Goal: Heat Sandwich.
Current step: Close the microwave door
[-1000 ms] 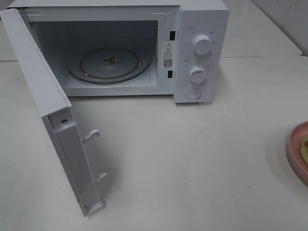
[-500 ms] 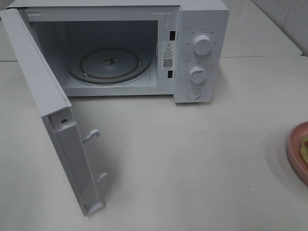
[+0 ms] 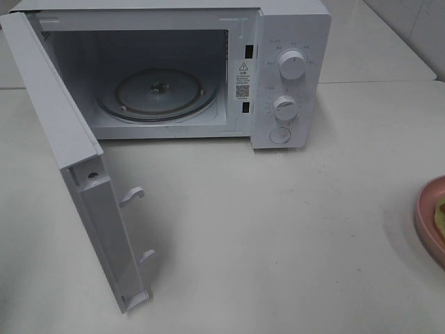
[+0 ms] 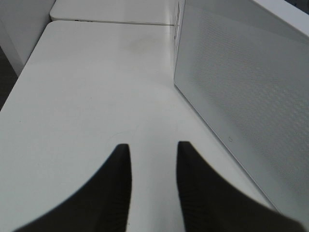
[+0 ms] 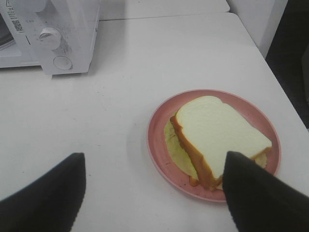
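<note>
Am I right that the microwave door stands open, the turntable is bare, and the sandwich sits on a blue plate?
Not quite: the plate under the sandwich is pink, as the right wrist view shows. The microwave door does stand open and the turntable is bare.

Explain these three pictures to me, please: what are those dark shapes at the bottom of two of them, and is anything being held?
This is a robot with two arms, each ending in a two-fingered gripper. One picture comes from a camera mounted high above the white table. It shows a microwave with its door swung open and the glass turntable bare inside. Neither arm appears in that view.

The other two pictures come from cameras on the wrists, so the dark shapes are gripper fingers. The left gripper hangs over bare table beside the microwave door, its fingers apart with nothing between them. The right gripper is wide open over a pink plate carrying the sandwich. It holds nothing yet; one finger overlaps the plate's edge in the picture.
</note>
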Controlling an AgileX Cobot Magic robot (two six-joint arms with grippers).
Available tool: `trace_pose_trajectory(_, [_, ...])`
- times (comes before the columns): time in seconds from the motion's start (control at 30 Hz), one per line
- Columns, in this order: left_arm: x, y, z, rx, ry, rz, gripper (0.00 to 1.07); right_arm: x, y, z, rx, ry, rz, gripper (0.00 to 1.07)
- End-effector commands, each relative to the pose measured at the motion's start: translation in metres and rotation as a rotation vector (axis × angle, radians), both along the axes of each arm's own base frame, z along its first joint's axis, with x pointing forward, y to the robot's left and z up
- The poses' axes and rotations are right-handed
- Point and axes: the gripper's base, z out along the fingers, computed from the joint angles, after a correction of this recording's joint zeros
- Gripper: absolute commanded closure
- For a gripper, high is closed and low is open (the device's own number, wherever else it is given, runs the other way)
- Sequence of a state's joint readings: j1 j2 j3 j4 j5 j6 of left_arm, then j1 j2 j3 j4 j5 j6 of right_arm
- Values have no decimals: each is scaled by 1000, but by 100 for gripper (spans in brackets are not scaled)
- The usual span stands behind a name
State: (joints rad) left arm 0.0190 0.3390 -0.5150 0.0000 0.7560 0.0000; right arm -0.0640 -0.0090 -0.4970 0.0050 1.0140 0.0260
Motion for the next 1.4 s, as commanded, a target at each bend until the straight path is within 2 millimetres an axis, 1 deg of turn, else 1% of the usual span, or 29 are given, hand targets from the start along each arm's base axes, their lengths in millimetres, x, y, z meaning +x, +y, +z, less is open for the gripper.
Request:
trace_pose_trajectory(0.03, [20, 1, -10, 1, -51, 4, 107, -2, 1, 1, -4, -38, 4, 31])
trace_pose_trajectory(0.07, [20, 1, -10, 1, -51, 4, 107, -2, 1, 1, -4, -38, 4, 31])
trace_pose_trajectory(0.13, [28, 1, -16, 2, -73, 4, 107, -2, 1, 1, -4, -38, 4, 31])
trace_pose_trajectory(0.2, [38, 1, -26, 2, -113, 4, 107, -2, 1, 1, -4, -38, 4, 31])
trace_pose_trajectory(0.23, [38, 1, -26, 2, -113, 4, 107, -2, 1, 1, -4, -38, 4, 31])
trace_pose_trajectory(0.3, [43, 1, -35, 3, -136, 4, 107, -2, 1, 1, -4, -38, 4, 31])
trace_pose_trajectory(0.33, [48, 1, -43, 4, -172, 4, 107, -2, 1, 1, -4, -38, 4, 31])
trace_pose_trajectory(0.4, [51, 1, -46, 4, -196, 4, 107, -2, 1, 1, -4, -38, 4, 31])
trace_pose_trajectory(0.5, [58, 2, -57, 14, -270, 0, 107, -2, 1, 1, -4, -38, 4, 31])
trace_pose_trajectory(0.6, [62, 2, -60, 14, -302, 0, 107, -2, 1, 1, -4, -38, 4, 31])
trace_pose_trajectory(0.67, [70, 2, -61, 14, -325, -1, 107, -2, 1, 1, -4, -38, 4, 31])
trace_pose_trajectory(0.73, [73, 2, -62, 14, -330, -1, 107, -2, 1, 1, -4, -38, 4, 31])
trace_pose_trajectory(0.77, [79, 2, -63, 18, -335, -4, 107, -2, 1, 1, -4, -38, 4, 31])
trace_pose_trajectory(0.87, [85, 1, -66, 29, -334, -14, 107, -2, 1, 1, -4, -38, 4, 31])
trace_pose_trajectory(0.97, [98, 0, -76, 47, -305, -40, 107, -2, 1, 1, -4, -38, 4, 31])
trace_pose_trajectory(1.03, [100, 0, -77, 47, -303, -44, 107, -2, 1, 1, -4, -38, 4, 31])
trace_pose_trajectory(1.1, [110, -2, -80, 34, -290, -57, 107, -2, 1, 1, -4, -38, 4, 31])
trace_pose_trajectory(1.17, [113, -2, -81, 31, -289, -67, 107, -2, 1, 1, -4, -38, 4, 31])
trace_pose_trajectory(1.23, [119, -6, -84, 32, -288, -114, 107, -2, 1, 1, -4, -38, 4, 31])
trace_pose_trajectory(1.33, [121, -10, -86, 31, -296, -162, 107, -2, 1, 1, -4, -38, 4, 31])
trace_pose_trajectory(1.4, [125, -19, -88, 28, -322, -259, 107, -2, 1, 1, -4, -38, 4, 31])
